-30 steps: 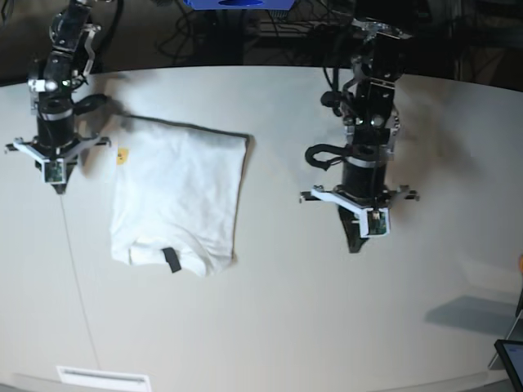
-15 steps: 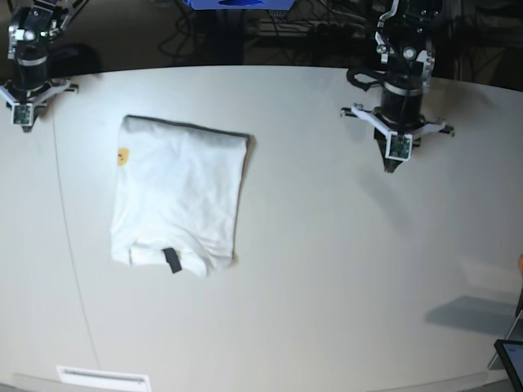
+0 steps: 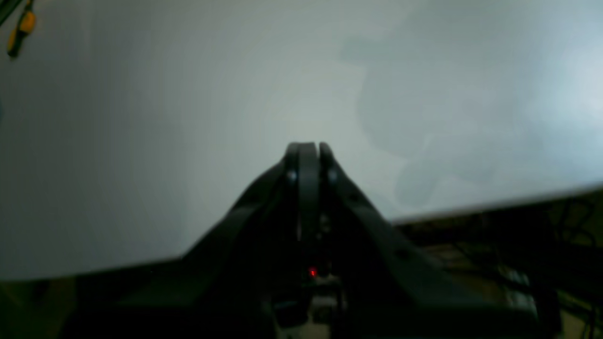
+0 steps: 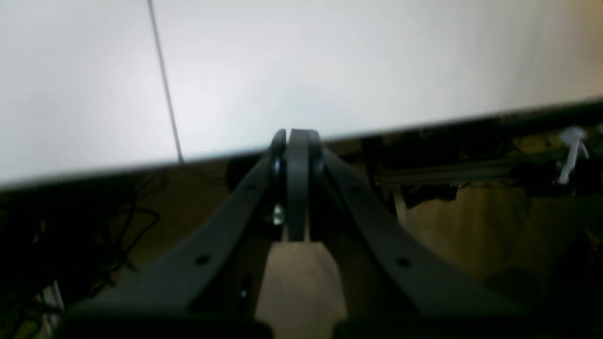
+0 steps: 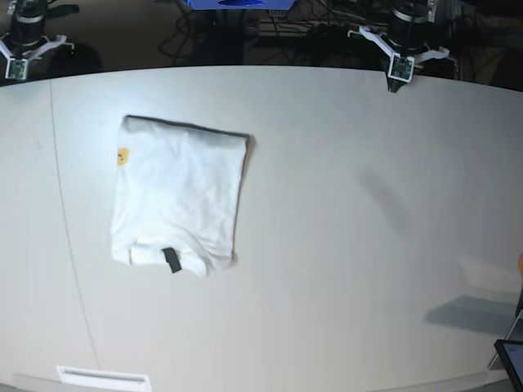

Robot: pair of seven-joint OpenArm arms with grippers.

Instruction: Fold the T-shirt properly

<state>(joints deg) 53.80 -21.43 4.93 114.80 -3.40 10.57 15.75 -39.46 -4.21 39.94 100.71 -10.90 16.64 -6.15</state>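
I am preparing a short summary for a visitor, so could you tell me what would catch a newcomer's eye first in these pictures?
First, the T-shirt: a folded white rectangle lying on the pale table, toward the base view's left, with a small black neck tag at its near edge. Next, both arms are back at the table's far edge, the left gripper at upper right and the right gripper at upper left, both shut and empty.

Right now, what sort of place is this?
Probably a robotics lab bench: a wide pale table holding one folded T-shirt, the left end effector at its far edge, and tangled cables in the dark behind.
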